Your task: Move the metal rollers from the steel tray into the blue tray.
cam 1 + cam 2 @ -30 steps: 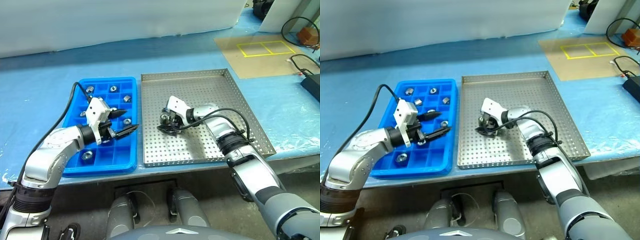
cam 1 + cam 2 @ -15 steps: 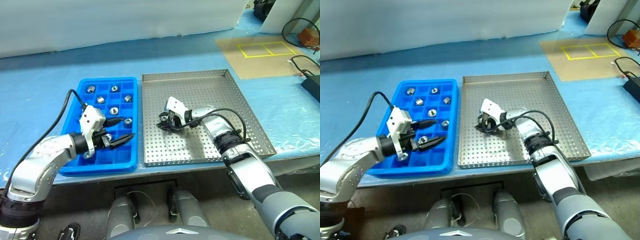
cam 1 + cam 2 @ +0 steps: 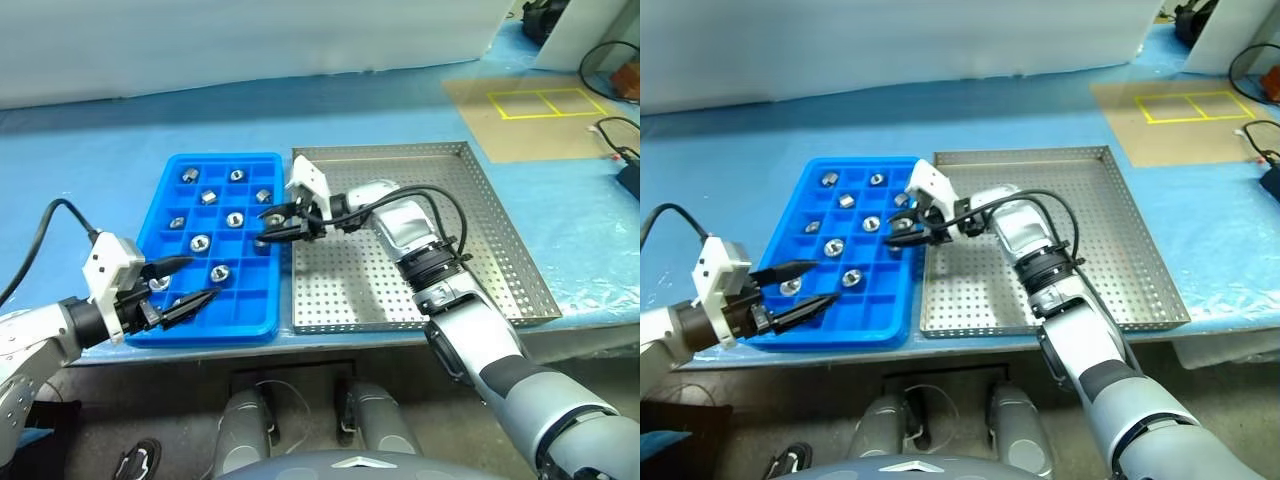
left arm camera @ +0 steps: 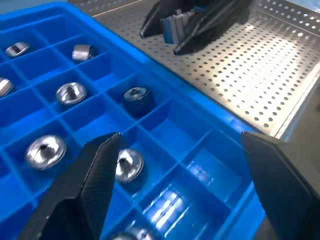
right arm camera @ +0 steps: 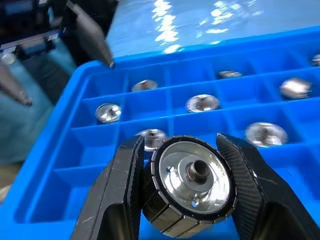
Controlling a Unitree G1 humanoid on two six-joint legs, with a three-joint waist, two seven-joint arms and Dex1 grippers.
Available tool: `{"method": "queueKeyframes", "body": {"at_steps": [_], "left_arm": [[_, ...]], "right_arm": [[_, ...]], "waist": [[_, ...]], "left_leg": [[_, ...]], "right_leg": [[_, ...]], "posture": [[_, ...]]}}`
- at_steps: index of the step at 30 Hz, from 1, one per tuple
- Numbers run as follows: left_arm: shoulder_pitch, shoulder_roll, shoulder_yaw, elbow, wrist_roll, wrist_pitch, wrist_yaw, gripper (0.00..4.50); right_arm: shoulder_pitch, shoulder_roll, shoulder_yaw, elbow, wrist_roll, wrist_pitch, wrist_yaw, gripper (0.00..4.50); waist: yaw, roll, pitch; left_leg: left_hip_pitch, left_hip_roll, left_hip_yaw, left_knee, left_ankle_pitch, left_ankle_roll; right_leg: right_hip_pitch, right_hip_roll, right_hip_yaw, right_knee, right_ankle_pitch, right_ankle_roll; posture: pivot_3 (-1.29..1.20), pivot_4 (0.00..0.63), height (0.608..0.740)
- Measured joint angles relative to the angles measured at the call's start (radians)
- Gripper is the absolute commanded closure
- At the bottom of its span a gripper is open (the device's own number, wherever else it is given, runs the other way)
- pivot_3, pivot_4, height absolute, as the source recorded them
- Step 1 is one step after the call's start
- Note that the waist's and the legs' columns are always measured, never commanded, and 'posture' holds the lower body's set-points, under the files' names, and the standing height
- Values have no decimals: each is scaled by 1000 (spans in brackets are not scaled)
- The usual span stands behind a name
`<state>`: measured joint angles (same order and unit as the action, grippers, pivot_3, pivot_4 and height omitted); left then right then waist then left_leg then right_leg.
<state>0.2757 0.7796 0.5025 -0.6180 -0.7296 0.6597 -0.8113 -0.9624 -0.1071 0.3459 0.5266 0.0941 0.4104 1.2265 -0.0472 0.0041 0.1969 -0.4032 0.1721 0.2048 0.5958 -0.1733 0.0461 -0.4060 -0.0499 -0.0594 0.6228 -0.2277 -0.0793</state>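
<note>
Right end effector (image 5: 185, 187) clamps ribbed shiny roller (image 5: 192, 186); left end effector (image 4: 185, 165) apart, over gridded blue tray (image 4: 200, 150).

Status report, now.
Right gripper shut on a metal roller, over the blue tray. Left gripper open at the tray's near corner. Steel tray holds no rollers. Nothing obstructing.

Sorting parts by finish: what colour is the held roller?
Shiny silver roller, clearest in the right wrist view.

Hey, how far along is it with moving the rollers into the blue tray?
Nearly done. Several rollers already sit in the blue tray. The right pincer holds one more roller over that tray. The steel tray looks emptied; left pincer is open.
</note>
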Motion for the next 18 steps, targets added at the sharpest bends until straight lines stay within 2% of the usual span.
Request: {"method": "queueKeyframes", "body": {"at_steps": [5, 10, 18], "left_arm": [[75, -41, 23, -81, -22, 7, 55, 455], [138, -72, 23, -150, -40, 12, 98, 455], [179, -90, 28, -173, -59, 13, 136, 455]], "right_arm": [[52, -27, 112, -70, -13, 64, 80, 2648], [26, -46, 144, -101, -11, 125, 144, 2648], [26, -32, 178, -133, 15, 250, 197, 2648]], "waist": [[38, 0, 0], [44, -1, 0], [46, -1, 0]], "left_leg": [[1, 0, 0, 0, 0, 0], [5, 0, 0, -1, 1, -2], [6, 0, 0, -4, 2, -4]], "right_leg": [[0, 0, 1, 0, 0, 0], [2, 0, 1, 2, -3, 6], [2, 0, 2, 1, -3, 6]], "posture": [[-184, 150, 740], [-154, 150, 740], [-138, 150, 740]]}}
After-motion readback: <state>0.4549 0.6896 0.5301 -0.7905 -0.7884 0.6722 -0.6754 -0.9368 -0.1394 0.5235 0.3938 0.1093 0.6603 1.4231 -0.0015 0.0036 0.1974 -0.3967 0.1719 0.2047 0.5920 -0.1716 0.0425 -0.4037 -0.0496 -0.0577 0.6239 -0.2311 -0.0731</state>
